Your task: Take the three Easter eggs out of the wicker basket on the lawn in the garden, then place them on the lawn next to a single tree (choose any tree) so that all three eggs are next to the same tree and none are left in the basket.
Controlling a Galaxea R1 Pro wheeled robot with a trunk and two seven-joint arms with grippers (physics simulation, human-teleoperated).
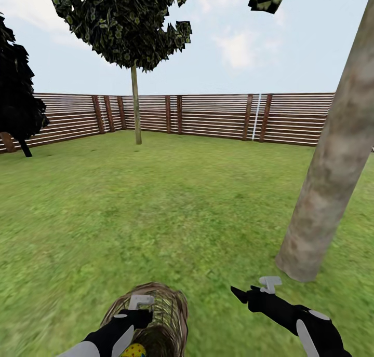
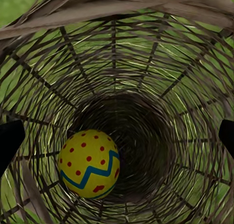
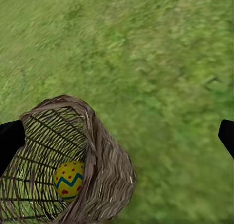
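Left tool [image 1: 139, 304] hovers over the mouth of the deep round brown wicker basket of open woven twigs [image 1: 163, 307], released, fingers spread wide with nothing between them. Right tool [image 1: 254, 289] hangs over bare grass beside the basket, also released and empty.

One yellow egg with red dots and a blue-green zigzag band [image 2: 88, 163] lies low in the basket against the wall, apart from both tools; the right wrist view shows it too [image 3: 68, 179]. The other two eggs: cannot tell where they are. The basket sits on the mottled green lawn [image 1: 156, 211], near the thick pale grey-brown mottled trunk [image 1: 332, 170].

Step in hand looks like reaching in for the egg. Best done by going straight down the centre of the opening, keeping the fingers clear of the rim twigs, then shifting toward the egg's side and closing across its widest part.

Egg is smooth, hard, rounded, likely slippery. Basket weave is rough, open, probably light enough to tip.
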